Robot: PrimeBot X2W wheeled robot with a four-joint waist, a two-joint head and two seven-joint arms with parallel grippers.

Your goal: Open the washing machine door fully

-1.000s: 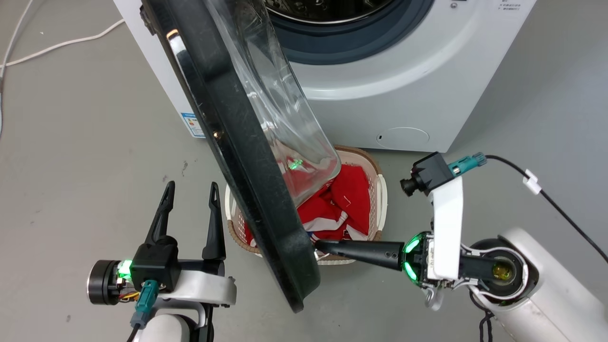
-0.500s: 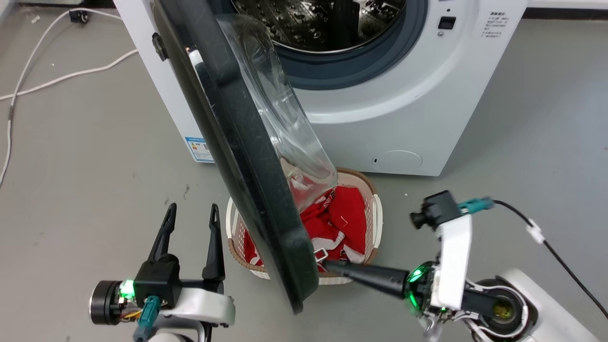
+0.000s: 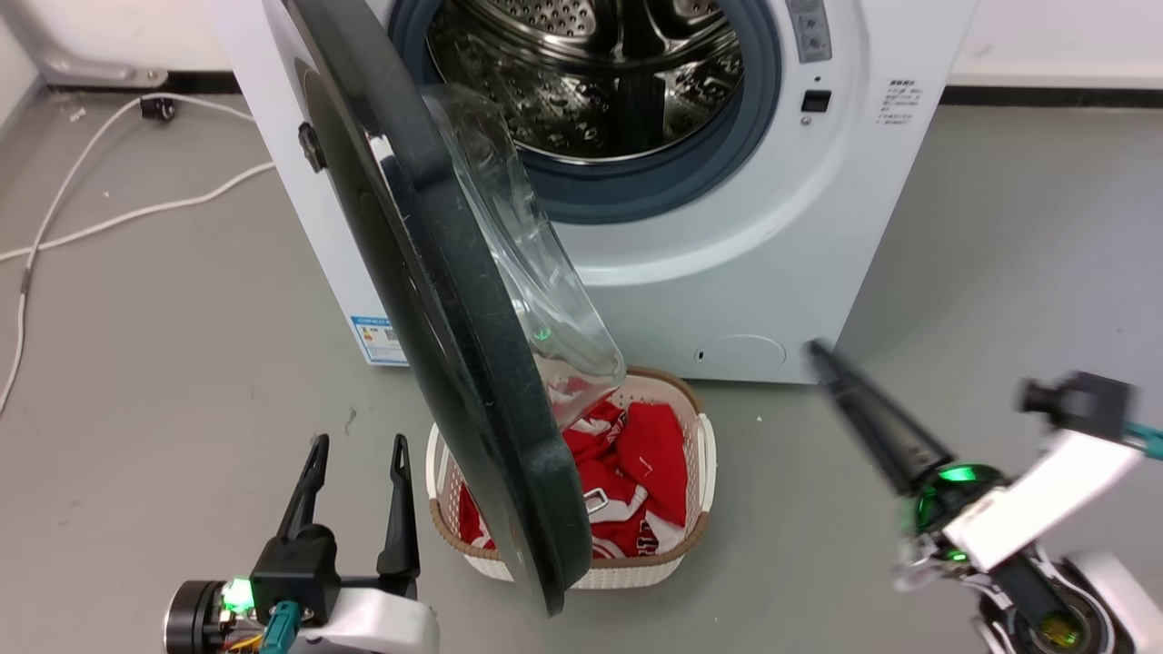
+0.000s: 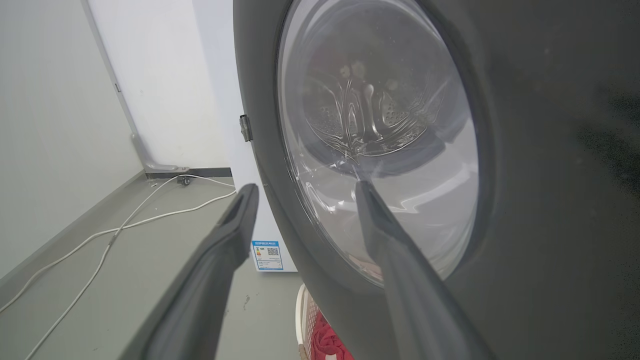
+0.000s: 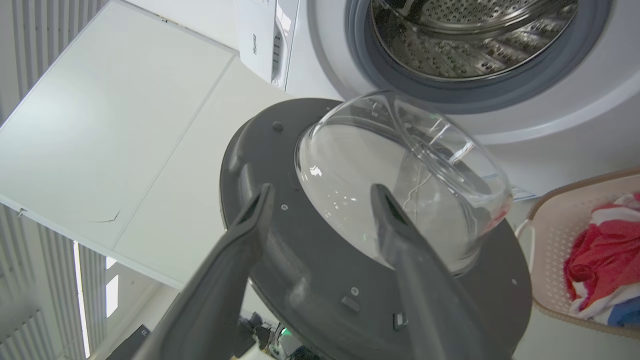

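Note:
The white washing machine [image 3: 781,272] stands at the top with its steel drum [image 3: 618,82] exposed. Its black washing machine door [image 3: 436,300] is swung out toward me, seen nearly edge-on, and the glass bowl [image 3: 536,282] faces the machine. My left gripper [image 3: 356,450] is open at the lower left, just left of the door's outer face [image 4: 525,200]. To the right, my right gripper [image 3: 822,359] hangs clear of the door, blurred, its fingers pointing up-left. The right wrist view shows that gripper [image 5: 320,192] open and the door's inner side [image 5: 300,270] beyond it.
A white woven basket [image 3: 704,454] with red clothes sits on the floor under the door's lower edge, in front of the machine. White cables [image 3: 109,218] run over the grey floor at the left. A wall stands behind the machine.
My right gripper has left the door's lower edge and swung out to the right. The head camera has tilted up, showing more of the drum. The left gripper keeps its place.

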